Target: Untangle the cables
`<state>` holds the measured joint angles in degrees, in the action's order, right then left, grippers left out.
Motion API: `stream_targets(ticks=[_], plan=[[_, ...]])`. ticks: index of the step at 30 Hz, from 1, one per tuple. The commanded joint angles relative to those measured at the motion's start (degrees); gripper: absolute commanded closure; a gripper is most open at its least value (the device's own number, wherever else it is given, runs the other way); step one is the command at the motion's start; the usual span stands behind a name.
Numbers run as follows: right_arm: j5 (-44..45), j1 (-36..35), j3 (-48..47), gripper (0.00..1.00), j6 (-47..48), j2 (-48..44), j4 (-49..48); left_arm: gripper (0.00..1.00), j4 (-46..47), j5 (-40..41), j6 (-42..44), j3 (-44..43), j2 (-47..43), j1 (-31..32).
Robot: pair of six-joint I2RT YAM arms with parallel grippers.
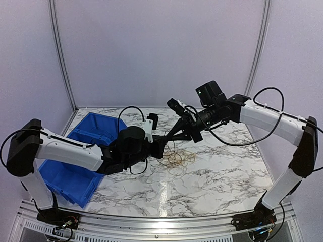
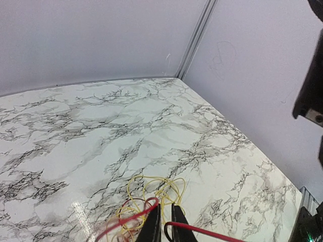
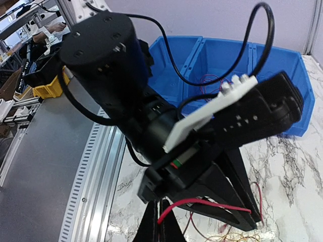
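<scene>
Two grippers, one strand between them, and that's the whole story right now. The right gripper (image 3: pixel 160 225) is at the bottom centre of its wrist view, clamped tight on the red cable (image 3: pixel 202 202). The cable leaves its tips and runs almost level toward the right of the frame, ending at the fingers of the other arm. Over in the left wrist view, the left gripper (image 2: pixel 164 226) is at the bottom edge, jaws all but closed. Red shows on both sides of them, so it looks pinched there too.

The rest of the cables (image 1: pixel 179 160), a loose yellowish tangle, lie on the marble table (image 1: pixel 217 171). In the top view they sit at mid-frame, just below and right of where the two grippers meet. From the left wrist they're just above the fingertips, so the left arm looks the nearer one.

So the red span's long axis runs gripper to gripper, with the tangle off to one side of it. My read: pulling apart along that line should draw the red strand free of the pile.
</scene>
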<state>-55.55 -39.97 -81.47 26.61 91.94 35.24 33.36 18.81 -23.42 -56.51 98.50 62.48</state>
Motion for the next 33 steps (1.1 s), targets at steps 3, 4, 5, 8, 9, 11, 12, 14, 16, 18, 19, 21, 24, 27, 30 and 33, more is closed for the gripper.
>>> stream_targets(ticks=[3,4,5,8,9,11,12,14,16,18,19,21,24,27,30,33], plan=[[-3.14,-0.04,-6.35,1.00,3.11,-5.23,7.32,0.94,11.00,4.00,-0.49,-2.44,8.83,-0.12],[-3.12,-0.03,-8.37,1.00,3.58,-5.65,8.90,0.94,11.47,4.31,-0.95,-2.68,10.25,-0.22],[-3.01,-0.07,-10.22,1.00,3.96,-6.24,10.23,0.95,12.17,4.12,-1.53,-2.72,11.69,-0.43],[-2.26,0.05,-14.60,1.00,4.22,-8.62,12.07,0.97,14.68,3.48,-2.92,-2.57,15.21,-0.97],[-1.70,0.01,-16.06,1.00,4.34,-9.37,12.54,0.98,15.28,3.33,-3.39,-2.55,16.16,-1.14],[-0.61,0.06,-19.41,1.00,4.76,-10.72,13.71,0.98,16.22,2.72,-4.24,-2.61,18.24,-1.43],[0.09,0.08,-21.58,1.00,4.95,-11.21,14.38,0.98,16.55,2.55,-4.57,-2.55,18.95,-1.54],[1.11,0.15,-26.01,1.00,5.70,-11.87,16.07,0.98,17.02,2.04,-5.02,-2.55,20.15,-1.80],[1.70,0.18,-29.78,1.00,5.51,-12.57,16.73,0.97,17.17,1.75,-5.06,-2.68,21.19,-2.07],[0.89,1.39,-30.86,1.00,4.84,-13.76,15.58,0.94,17.26,1.44,-4.91,-2.80,22.09,-2.25],[0.81,1.77,-31.62,1.00,4.73,-13.86,15.64,0.93,17.26,1.38,-4.82,-2.88,22.46,-2.39],[0.45,2.32,-32.73,1.00,4.87,-13.64,16.60,0.93,17.30,1.31,-4.80,-2.71,22.92,-2.65],[-0.41,3.19,-32.72,1.00,4.88,-13.96,16.79,0.93,17.35,1.05,-5.09,-2.19,23.18,-3.01],[-1.34,4.12,-32.39,1.00,4.58,-14.11,16.79,0.93,17.44,0.79,-5.15,-1.45,22.84,-3.15],[-1.89,4.90,-32.62,1.00,4.58,-14.49,16.86,0.93,17.44,0.64,-5.06,-1.11,22.47,-3.24],[-2.28,5.90,-33.52,1.00,4.53,-14.93,16.63,0.92,17.44,0.30,-5.13,-0.68,22.02,-3.24]])
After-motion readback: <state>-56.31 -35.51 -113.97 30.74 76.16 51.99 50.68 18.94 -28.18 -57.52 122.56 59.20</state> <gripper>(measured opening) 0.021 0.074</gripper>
